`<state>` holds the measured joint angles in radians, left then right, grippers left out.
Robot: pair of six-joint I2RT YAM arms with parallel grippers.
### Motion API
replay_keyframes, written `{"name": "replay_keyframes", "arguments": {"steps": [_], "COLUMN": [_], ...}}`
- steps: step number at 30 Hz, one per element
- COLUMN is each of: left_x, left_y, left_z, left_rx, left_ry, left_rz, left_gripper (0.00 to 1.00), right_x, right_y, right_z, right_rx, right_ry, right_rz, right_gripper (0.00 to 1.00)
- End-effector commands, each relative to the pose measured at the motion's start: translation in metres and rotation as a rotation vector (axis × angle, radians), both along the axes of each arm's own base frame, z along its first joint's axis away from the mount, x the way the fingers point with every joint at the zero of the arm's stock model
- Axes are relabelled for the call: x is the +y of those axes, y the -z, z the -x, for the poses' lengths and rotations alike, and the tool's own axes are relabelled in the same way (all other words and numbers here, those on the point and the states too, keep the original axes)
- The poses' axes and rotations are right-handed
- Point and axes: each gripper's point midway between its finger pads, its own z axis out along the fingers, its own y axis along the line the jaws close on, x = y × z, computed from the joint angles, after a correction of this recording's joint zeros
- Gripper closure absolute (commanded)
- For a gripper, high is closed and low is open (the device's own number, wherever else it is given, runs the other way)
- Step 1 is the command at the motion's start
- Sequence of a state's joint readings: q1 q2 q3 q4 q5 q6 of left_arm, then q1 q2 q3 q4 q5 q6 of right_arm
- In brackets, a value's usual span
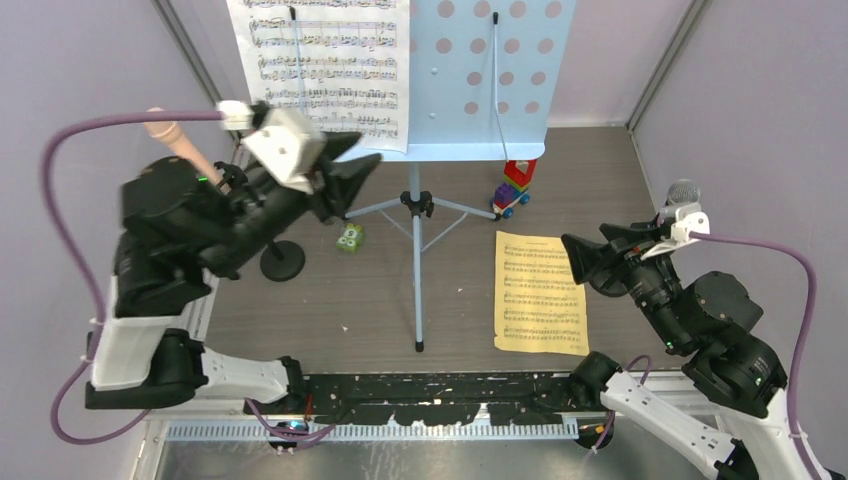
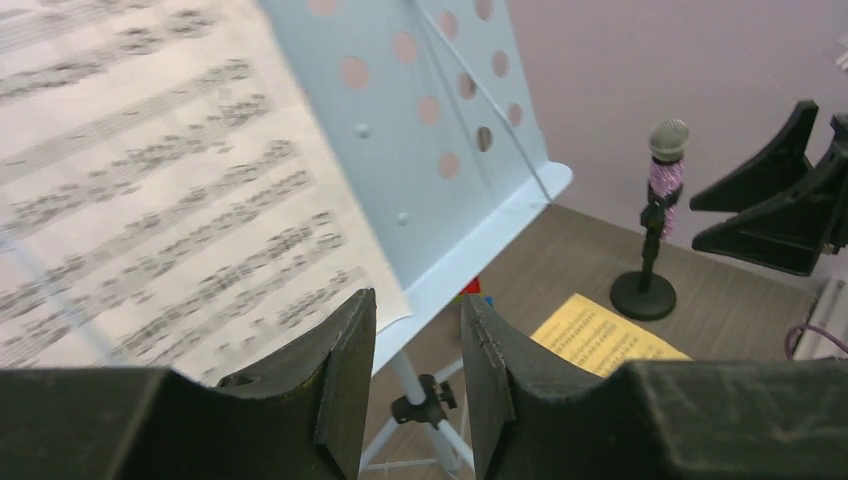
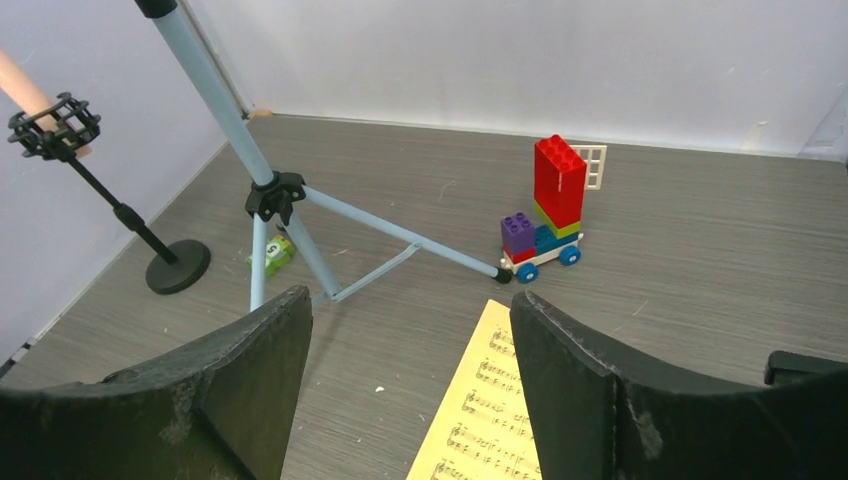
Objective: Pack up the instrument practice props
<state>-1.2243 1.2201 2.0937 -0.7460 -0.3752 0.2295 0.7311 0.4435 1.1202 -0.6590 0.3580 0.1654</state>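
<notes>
A: What do you see around the work area?
B: You see pale lilac walls on three sides and a dark wood-grain table top. Metal posts stand in the two far corners.
A: And the light?
B: It is even, with soft shadows.

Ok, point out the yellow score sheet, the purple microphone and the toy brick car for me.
yellow score sheet (image 1: 541, 292): top external view, middle of the page.
purple microphone (image 2: 665, 185): left wrist view, glitter handle.
toy brick car (image 3: 558, 180): right wrist view, red brick tower.
</notes>
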Motion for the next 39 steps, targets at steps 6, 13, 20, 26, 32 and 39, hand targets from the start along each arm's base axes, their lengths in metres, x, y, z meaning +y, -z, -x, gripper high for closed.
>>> {"name": "replay_keyframes", "arguments": {"steps": [6, 13, 20, 26, 32, 39], "left_x": [0.066, 0.073, 0.085, 0.095, 0.105, 0.107], "left_y": [-0.01, 0.0, -0.004, -0.017, -0.031, -0.034], "left_z": [-0.006, -0.014, -0.03, -0.037, -0.044, -0.049], "left_rx": [-0.055, -0.07, -0.102, -0.135, -0.149, -0.134], "left_ry": [-0.175, -0.243, -0.389, -0.477, -0.57, -0.62], "left_rz": [0.016, 0.023, 0.088, 0.127, 0.131, 0.122], "left_gripper": [0.62, 0.62, 0.62, 0.63, 0.64, 0.64], "right_x": [0.044, 0.085, 0.105, 0.117, 0.126, 0.142], "right_y": [-0.024, -0.048, -0.097, -0.135, -0.164, -0.172], "right_z": [0.002, 0.007, 0.0, -0.004, -0.002, -0.014], "right_rx": [-0.028, -0.034, -0.096, -0.138, -0.186, -0.178], "right_ry": [-0.194, -0.381, -0.431, -0.47, -0.518, -0.54], "right_rz": [-0.038, -0.069, -0.21, -0.295, -0.355, -0.352], "right_gripper": [0.22, 0.22, 0.2, 0.2, 0.2, 0.2]}}
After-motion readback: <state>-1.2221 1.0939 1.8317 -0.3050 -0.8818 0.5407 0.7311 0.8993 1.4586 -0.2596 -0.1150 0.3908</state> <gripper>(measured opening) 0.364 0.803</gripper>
